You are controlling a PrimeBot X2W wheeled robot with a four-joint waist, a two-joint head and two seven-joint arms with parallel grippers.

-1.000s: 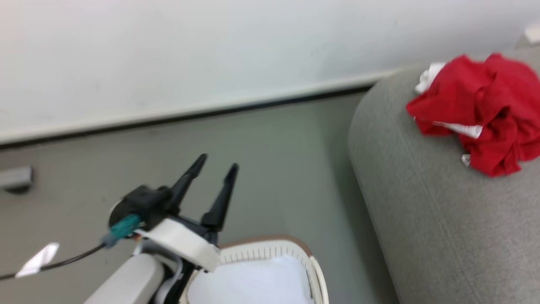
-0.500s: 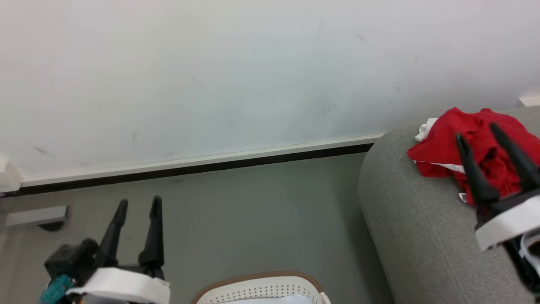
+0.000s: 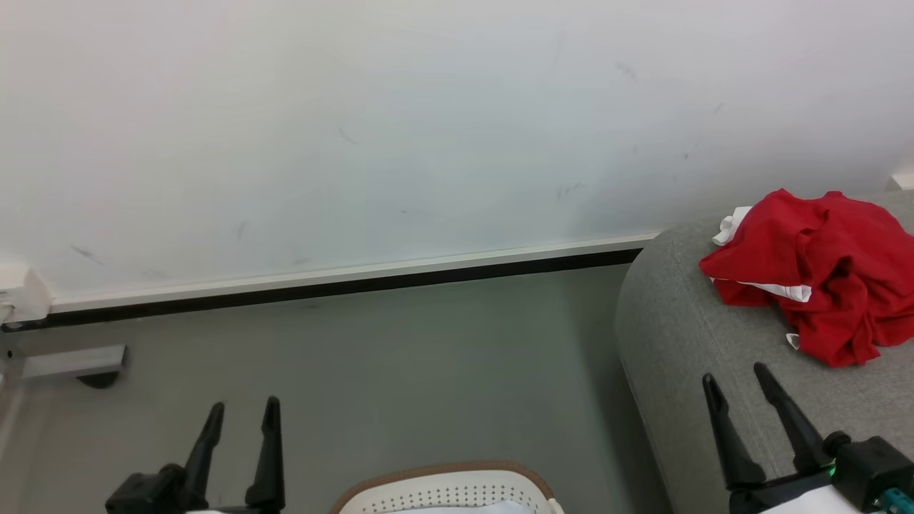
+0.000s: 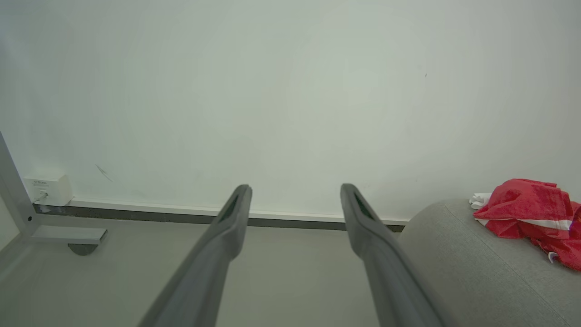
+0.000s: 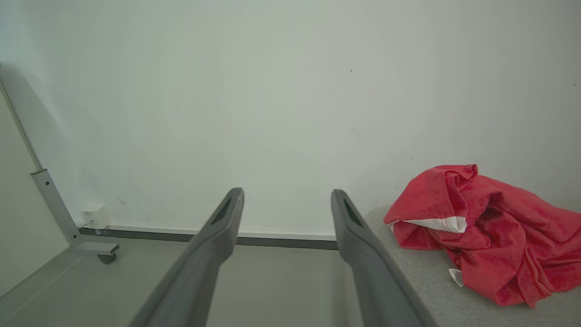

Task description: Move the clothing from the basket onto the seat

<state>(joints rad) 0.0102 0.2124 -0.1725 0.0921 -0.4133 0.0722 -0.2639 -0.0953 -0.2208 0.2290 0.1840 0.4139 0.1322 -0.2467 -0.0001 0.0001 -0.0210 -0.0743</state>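
Left gripper (image 3: pixel 244 408) low left above the grey floor (image 3: pixel 400 371), fingers apart, empty. Basket (image 3: pixel 443 477) rim at bottom centre, between the two grippers. Right gripper (image 3: pixel 734 378) low right over the seat (image 3: pixel 678 335), fingers apart, empty; clothing (image 3: pixel 821 278) lies bunched on the seat, apart from both grippers.

A plain white wall (image 3: pixel 400 121) (faintly scuffed with a few dark marks) meets a smooth grey-green floor (image 3: pixel 428 371) along a pale skirting strip (image 3: pixel 343 273) edged in black. At the left, a small white box (image 3: pixel 23 294) sits on the wall above a grey metal frame foot (image 3: pixel 71 362).
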